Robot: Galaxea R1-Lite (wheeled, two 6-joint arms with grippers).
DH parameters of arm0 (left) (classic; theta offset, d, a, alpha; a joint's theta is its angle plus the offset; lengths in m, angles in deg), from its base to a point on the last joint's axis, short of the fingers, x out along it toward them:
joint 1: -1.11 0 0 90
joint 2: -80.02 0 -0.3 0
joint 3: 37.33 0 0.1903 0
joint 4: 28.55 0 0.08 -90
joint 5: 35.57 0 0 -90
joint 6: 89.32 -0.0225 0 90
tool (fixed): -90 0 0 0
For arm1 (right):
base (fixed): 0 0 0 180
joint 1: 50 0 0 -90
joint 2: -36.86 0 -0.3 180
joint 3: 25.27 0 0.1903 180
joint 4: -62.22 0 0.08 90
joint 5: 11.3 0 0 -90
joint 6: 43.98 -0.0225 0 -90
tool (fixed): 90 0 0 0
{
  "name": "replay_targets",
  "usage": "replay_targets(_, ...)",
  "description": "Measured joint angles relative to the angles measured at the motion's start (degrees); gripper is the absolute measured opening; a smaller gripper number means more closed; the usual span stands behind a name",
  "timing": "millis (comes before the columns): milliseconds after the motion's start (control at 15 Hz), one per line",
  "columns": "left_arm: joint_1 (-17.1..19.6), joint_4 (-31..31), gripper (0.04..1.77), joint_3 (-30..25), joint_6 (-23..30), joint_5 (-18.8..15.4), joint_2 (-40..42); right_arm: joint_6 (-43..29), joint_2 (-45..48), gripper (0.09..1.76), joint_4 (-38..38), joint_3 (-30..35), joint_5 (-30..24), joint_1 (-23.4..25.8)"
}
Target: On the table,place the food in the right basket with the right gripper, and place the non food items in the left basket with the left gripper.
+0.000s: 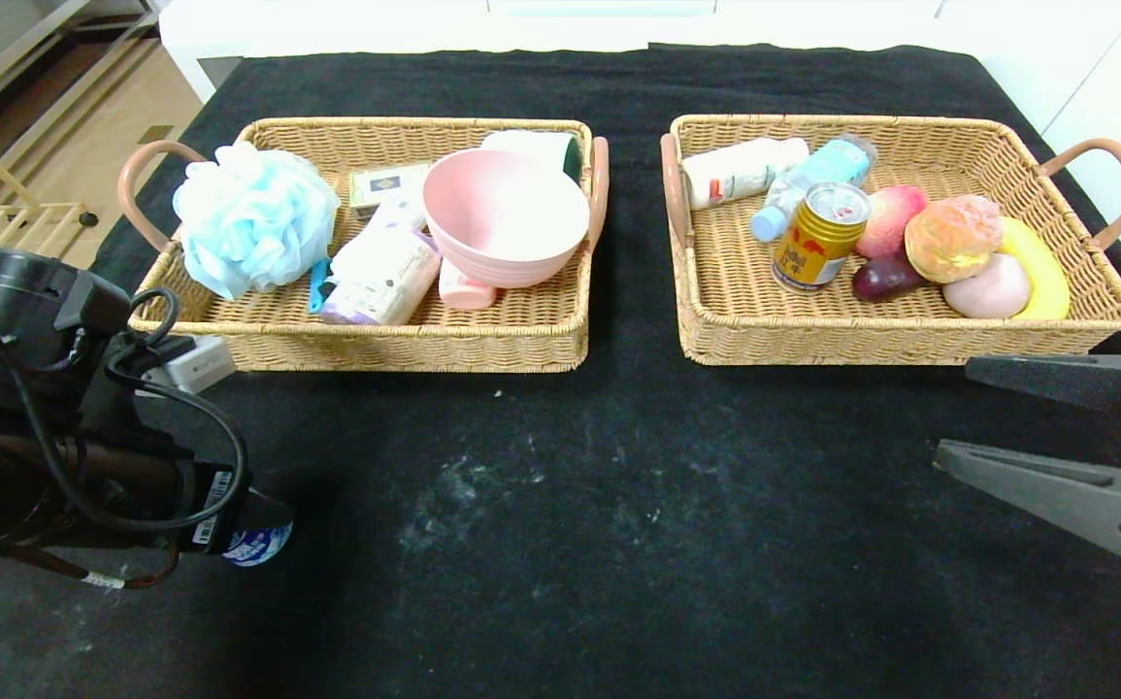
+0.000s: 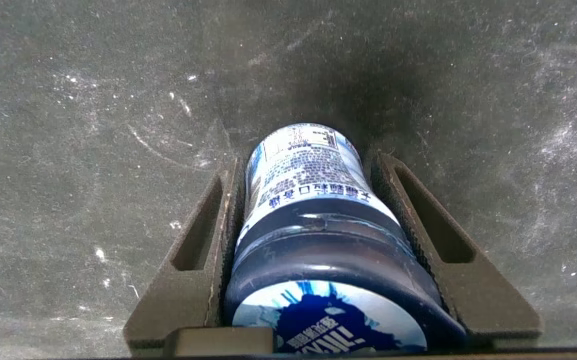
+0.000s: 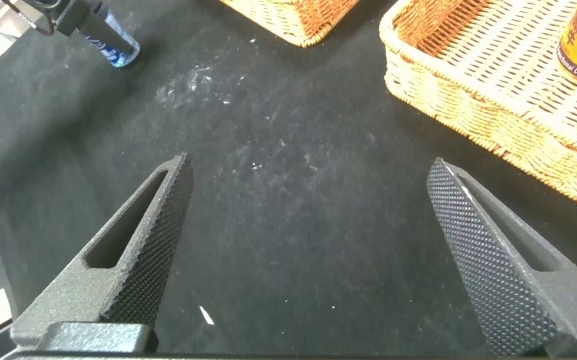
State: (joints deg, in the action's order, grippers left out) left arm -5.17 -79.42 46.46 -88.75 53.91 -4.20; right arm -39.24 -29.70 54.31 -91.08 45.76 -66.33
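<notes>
One dark blue jar (image 2: 318, 240), lying lengthwise between left gripper (image 2: 333, 215) fingers

From my remote station I see a glossy dark blue plastic jar (image 2: 318, 245) with a printed paper-like label, flanked on both sides by the matt, dark, hard-plastic fingers (image 2: 200, 262) of the left pincer (image 2: 323, 250). Beneath it the desk (image 1: 618, 505) wears rough black cloth, dusted with whitish smudges. The right pincer (image 3: 313, 260) shows finely knurled, matt grey finger pads (image 3: 158, 235). Well beyond both pincers stand two coarse woven wicker baskets (image 1: 405, 340); one holds a smooth matt pink bowl (image 1: 507, 218) and a fluffy blue mesh pouf (image 1: 251, 216), the other a shiny gold metal can (image 1: 817, 238).
</notes>
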Motion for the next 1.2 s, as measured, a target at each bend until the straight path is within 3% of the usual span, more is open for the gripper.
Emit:
replay_targets(867, -0.99, -0.41, 0.9, 0.66, -0.06, -0.11, 1.07, -0.11, -0.02, 1.71, -0.24, 0.12, 0.0, -0.8)
replay_targets(1200, -8.28, -0.74, 0.89, 4.99, 0.39, -0.54, 5.32, -0.17, 0.5, 1.71, -0.66, -0.2, 0.22, -0.91)
